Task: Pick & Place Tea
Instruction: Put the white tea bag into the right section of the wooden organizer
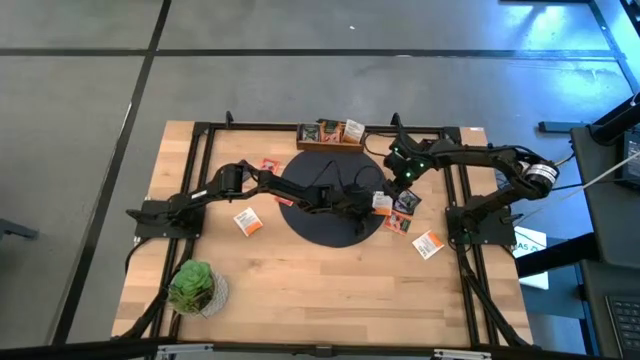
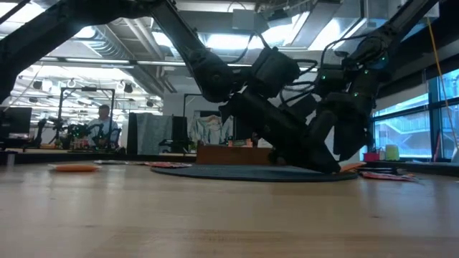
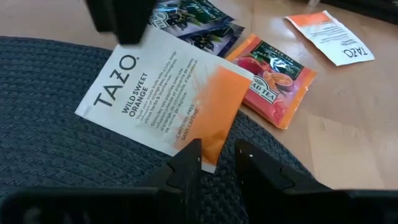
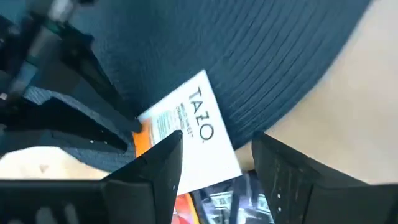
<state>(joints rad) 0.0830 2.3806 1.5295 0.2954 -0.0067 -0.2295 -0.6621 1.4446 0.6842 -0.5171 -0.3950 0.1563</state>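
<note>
1. Right now both arms meet at the right edge of the black round mat [image 1: 325, 215] on the wooden bench [image 1: 330, 300].
2. The left gripper [image 3: 216, 163] is down low over the mat, its two fingers a narrow gap apart, with the orange end of a white-and-orange tea packet [image 3: 168, 99] lying right at the fingertips. I cannot tell whether the fingers actually pinch that edge.
3. The right gripper [image 4: 214, 152] hangs over the same packet from the other side, its fingers about half open with the packet's white end between them; it holds nothing that I can see.
4. That packet lies flat, mostly on the mat near its rim.
5. Just beside it, off the mat on the wood, lie a dark purple packet [image 3: 196, 25] and a red-orange packet [image 3: 273, 78], with another white-and-orange packet [image 3: 329, 37] a little farther out.
6. More packets sit in a wooden tray [image 1: 330, 135] at the far edge, and a green plant [image 1: 192, 285] stands at the near left corner.
</note>
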